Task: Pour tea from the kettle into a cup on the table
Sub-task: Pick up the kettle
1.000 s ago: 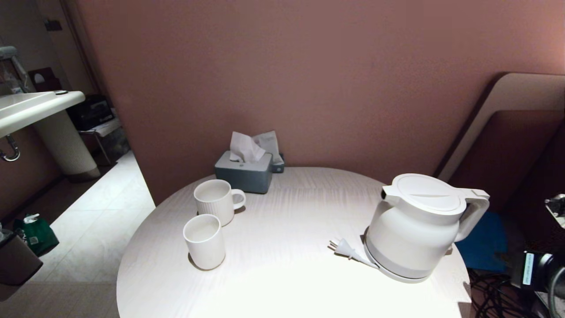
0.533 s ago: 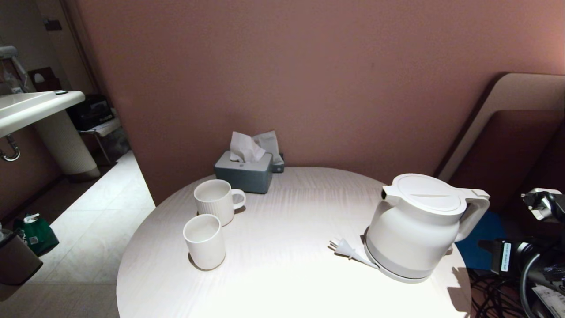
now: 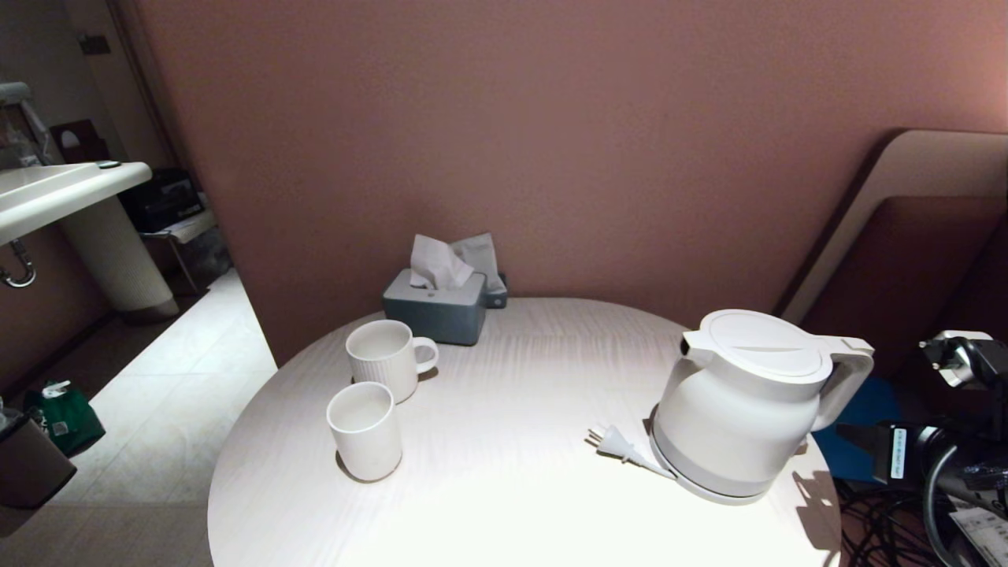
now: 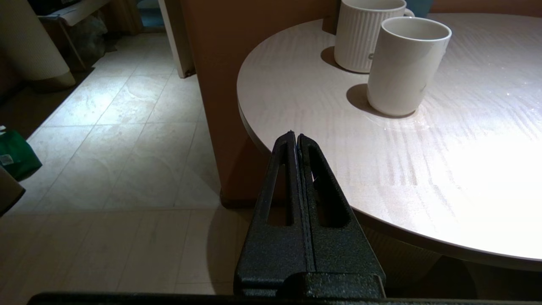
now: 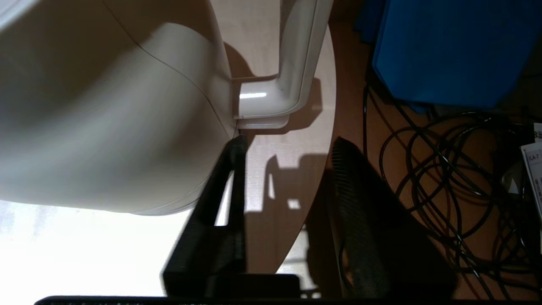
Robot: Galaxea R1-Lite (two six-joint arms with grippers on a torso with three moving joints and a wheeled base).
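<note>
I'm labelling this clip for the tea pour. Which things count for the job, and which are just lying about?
Job: kettle, plain cup, table, open right gripper near the kettle's handle.
Lying about: ribbed mug, tissue box, plug, shut left gripper.

The head camera looks forward and down from above onto all but the near edge of the round surface (image 3: pixel 504 488), taking in the cup (image 3: pixel 365 429), the kettle (image 3: pixel 748 402) and the wall behind. The left wrist camera sits low off the surface's left edge, facing across it past its own claw (image 4: pixel 295 137); it shares the cup (image 4: pixel 404 63) with the head view. The right wrist camera is turned sideways, very near the kettle (image 5: pixel 106 127), sharing its handle (image 5: pixel 296 63) and the surface's right edge.
</note>
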